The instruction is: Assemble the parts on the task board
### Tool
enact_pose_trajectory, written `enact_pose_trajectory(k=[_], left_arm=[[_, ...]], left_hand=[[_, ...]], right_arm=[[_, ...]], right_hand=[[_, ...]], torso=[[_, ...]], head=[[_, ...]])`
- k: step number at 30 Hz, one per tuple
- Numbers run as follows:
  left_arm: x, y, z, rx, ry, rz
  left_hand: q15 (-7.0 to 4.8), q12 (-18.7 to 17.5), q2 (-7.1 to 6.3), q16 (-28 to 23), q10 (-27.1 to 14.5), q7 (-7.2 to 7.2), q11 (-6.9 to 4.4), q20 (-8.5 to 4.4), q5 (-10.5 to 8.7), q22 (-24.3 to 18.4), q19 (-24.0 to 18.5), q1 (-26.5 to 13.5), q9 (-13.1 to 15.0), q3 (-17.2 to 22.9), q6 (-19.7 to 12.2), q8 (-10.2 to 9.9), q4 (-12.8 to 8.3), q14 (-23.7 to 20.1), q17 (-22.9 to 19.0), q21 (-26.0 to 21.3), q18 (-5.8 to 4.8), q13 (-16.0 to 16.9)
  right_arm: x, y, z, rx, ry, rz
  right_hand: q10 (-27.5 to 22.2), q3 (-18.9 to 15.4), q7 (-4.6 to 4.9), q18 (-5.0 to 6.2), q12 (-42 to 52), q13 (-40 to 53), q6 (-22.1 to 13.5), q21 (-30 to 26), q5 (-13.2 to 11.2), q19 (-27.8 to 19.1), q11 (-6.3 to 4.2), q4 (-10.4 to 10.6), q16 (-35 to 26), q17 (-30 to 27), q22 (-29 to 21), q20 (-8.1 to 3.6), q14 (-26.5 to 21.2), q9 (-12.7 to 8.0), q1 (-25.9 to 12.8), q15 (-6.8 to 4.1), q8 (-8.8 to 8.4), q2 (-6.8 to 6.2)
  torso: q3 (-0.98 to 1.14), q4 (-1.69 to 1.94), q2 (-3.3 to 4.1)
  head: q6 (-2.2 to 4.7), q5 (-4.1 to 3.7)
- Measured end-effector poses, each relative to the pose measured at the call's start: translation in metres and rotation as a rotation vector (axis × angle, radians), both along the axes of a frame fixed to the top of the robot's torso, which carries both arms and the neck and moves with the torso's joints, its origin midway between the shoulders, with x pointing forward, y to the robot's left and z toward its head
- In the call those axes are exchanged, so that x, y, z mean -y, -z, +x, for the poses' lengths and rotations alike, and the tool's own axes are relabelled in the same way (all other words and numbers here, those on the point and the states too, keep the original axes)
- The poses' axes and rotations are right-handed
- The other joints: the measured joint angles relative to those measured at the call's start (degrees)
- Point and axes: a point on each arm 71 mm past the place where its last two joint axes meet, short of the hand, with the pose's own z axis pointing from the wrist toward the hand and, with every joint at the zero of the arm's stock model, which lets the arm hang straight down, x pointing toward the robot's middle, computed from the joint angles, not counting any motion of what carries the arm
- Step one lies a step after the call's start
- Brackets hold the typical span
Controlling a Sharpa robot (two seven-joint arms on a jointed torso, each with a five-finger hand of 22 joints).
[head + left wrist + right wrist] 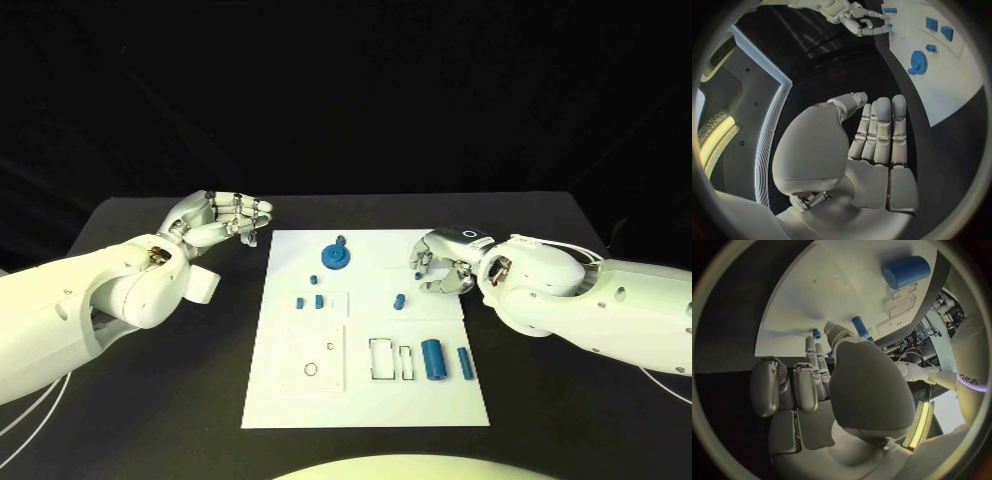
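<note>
Head view puts the white task board (pixel 364 330) in the middle of the black table (pixel 159 400), with a blue gear (pixel 335 258) near its far edge, small blue pegs (pixel 309 301) below it, and two blue cylinders (pixel 433 361) beside rectangular slots near the front. Right hand (pixel 444 264) curls over the board's far right edge; whether it grips a part I cannot tell. Left hand (pixel 219 219) hovers just off the board's far left corner. Left wrist view shows that hand's fingers (pixel 882 130) straight, together, holding nothing.
</note>
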Motion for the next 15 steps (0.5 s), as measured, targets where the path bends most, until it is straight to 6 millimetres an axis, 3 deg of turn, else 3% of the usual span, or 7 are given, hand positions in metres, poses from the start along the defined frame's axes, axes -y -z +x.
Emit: enact_pose_trajectory(k=[5,7,15], left_arm=[[-0.0013,-0.0009,-0.0005,0.000,-0.006,-0.023],[-0.0012,-0.0011,-0.0007,0.000,-0.007,-0.029],[-0.0015,-0.0015,-0.0009,-0.002,-0.009,-0.042]], left_hand=[[0.00,0.0,0.00,0.0,0.0,0.00,0.00,0.00,0.00,0.0,0.0,0.0,0.0,-0.1,0.0,0.0,-0.1,-0.2,0.0,0.0,0.00,0.0],[0.00,0.0,0.00,0.0,0.0,0.00,0.00,0.00,0.00,0.0,0.0,0.0,0.0,-0.1,0.0,0.0,-0.1,-0.2,-0.1,0.0,-0.01,0.0],[0.00,0.0,0.28,-0.3,0.0,0.00,0.00,-0.13,0.00,-0.1,-0.1,0.3,0.0,-0.1,0.0,0.0,-0.1,-0.2,-0.1,0.0,-0.01,0.0]], right_arm=[[-0.0027,0.0030,0.0016,0.002,0.002,-0.014],[-0.0037,0.0044,0.0020,0.002,0.004,-0.017],[-0.0064,0.0082,0.0045,0.009,0.011,-0.022]], right_hand=[[1.4,1.8,-0.28,0.00,-0.9,-1.1,1.6,0.9,1.5,0.0,-0.30,0.1,0.3,0.0,0.0,-0.41,0.0,0.2,1.3,0.00,0.00,1.31],[2.3,3.9,-0.34,0.00,-1.5,-1.8,1.9,1.4,0.1,0.0,-0.42,0.1,0.3,0.0,0.0,-0.43,0.0,0.2,1.8,0.00,0.00,1.76],[4.0,8.1,-0.48,0.00,-2.6,-3.1,3.1,1.7,-0.1,0.2,-0.50,-0.1,0.3,0.0,0.0,-0.61,0.0,0.5,1.8,0.00,0.00,1.82]], torso=[[0.05,-0.02,0.01],[0.07,-0.02,0.03],[0.14,-0.05,0.07]], head=[[0.00,0.04],[0.00,0.04],[-0.11,0.02]])
